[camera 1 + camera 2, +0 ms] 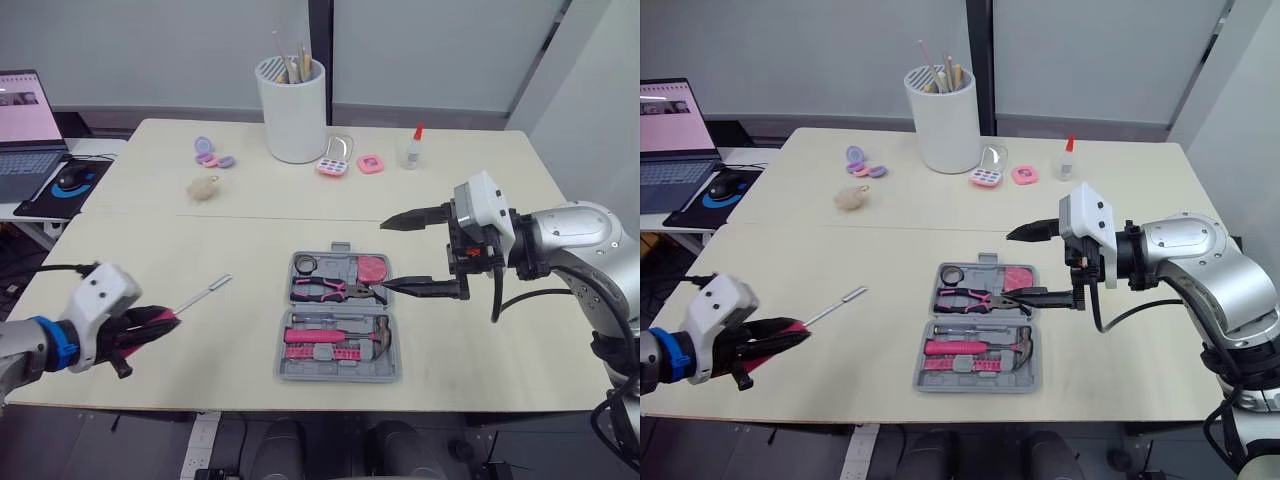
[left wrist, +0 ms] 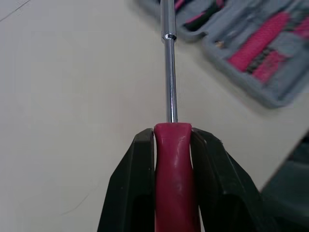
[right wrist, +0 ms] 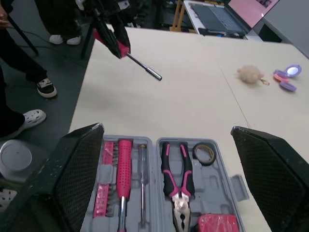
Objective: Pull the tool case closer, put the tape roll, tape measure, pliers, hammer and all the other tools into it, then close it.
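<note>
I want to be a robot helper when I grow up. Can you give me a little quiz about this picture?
1. True or false: the tool case is shut.
2. What does the left gripper hold? A. hammer B. screwdriver C. pliers
3. Fill in: the right gripper, above the case, has its fingers ____.

Key: 1 false; 2 B; 3 open.

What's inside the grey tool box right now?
The tool case holds pliers, a tape roll, a hammer, a pink tape measure, a thin screwdriver and bits. Anything beneath them is covered.
</note>
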Available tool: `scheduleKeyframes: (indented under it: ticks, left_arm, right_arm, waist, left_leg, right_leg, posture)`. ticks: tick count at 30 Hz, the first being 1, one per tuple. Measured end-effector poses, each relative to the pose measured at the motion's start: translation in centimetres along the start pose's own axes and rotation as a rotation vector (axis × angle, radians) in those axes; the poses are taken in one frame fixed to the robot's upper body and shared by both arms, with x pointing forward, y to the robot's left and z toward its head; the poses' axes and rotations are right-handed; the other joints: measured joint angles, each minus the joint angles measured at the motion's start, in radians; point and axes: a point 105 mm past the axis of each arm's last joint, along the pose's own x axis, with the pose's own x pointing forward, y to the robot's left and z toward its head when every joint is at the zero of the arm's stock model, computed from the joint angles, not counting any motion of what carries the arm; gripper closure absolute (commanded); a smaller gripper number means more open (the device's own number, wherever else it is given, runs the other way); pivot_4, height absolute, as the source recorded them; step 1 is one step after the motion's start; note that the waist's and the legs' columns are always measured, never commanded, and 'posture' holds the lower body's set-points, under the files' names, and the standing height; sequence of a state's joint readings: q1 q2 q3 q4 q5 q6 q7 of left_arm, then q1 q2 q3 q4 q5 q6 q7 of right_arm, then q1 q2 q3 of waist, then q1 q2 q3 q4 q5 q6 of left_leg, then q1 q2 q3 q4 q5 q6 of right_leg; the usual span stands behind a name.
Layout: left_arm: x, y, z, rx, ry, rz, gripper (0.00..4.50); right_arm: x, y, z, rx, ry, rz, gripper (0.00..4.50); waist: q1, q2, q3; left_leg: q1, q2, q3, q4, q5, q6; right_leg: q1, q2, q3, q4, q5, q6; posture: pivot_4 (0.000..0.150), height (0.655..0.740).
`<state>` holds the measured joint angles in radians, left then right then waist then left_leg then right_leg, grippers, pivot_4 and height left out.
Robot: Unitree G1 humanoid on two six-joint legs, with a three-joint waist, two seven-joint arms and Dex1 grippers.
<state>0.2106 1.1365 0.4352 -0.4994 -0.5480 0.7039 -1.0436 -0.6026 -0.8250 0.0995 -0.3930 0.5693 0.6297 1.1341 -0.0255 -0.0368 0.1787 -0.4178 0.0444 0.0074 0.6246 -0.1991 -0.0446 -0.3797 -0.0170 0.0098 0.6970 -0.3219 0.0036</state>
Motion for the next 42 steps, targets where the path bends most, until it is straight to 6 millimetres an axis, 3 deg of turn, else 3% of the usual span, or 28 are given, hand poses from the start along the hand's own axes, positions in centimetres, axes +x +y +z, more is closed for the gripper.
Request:
scheduleKeyframes:
  ticks: [3, 7, 15, 26, 42]
  left_arm:
    - [1.9, -1.9, 2.5, 0.082, -0.041, -0.109, 3.8]
    - [4.6, -5.0, 3.9, 0.183, -0.044, -0.275, 3.8]
    - [9.6, -8.1, 2.8, 0.306, -0.012, -0.413, 3.8]
    - [13.5, -8.8, 1.4, 0.451, 0.029, -0.425, 3.8]
    - [16.4, -9.8, 1.6, 0.491, 0.07, -0.415, 3.8]
  right_arm:
    - [-0.2, 0.4, -0.6, 0.017, 0.029, 0.005, 0.0]
    - [-0.8, 1.4, -1.4, 0.037, 0.098, 0.015, 0.0]
    - [-1.4, 3.7, -2.0, 0.088, 0.163, 0.059, 0.0]
    - [-1.9, 5.0, -2.7, 0.13, 0.222, 0.038, 0.0]
    - [-2.2, 5.5, -2.8, 0.146, 0.249, 0.027, 0.0]
  waist:
    - [0.0, 0.002, 0.001]
    - [-0.004, 0.002, 0.001]
    - [-0.005, 0.002, 0.001]
    - [-0.001, 0.002, 0.001]
    - [-0.001, 0.002, 0.001]
  left_leg:
    - [0.0, 0.0, 0.0, 0.0, 0.0, 0.0]
    - [0.0, 0.002, 0.0, 0.001, 0.0, 0.0]
    - [0.0, 0.003, 0.0, 0.002, 0.0, 0.0]
    - [-0.001, 0.003, 0.0, 0.003, 0.0, 0.0]
    - [-0.001, 0.002, -0.001, 0.003, 0.0, 0.0]
  right_leg:
    - [0.0, 0.003, 0.002, 0.0, 0.0, 0.0]
    - [0.0, 0.008, 0.005, 0.0, 0.0, 0.001]
    - [0.0, 0.014, 0.006, 0.0, -0.001, 0.003]
    - [0.0, 0.015, 0.006, 0.0, -0.001, 0.004]
    - [0.0, 0.016, 0.006, 0.0, -0.001, 0.004]
  posture:
    - [0.15, 0.74]
    - [0.15, 0.74]
    - [0.15, 0.74]
    - [0.15, 0.74]
    - [0.15, 0.74]
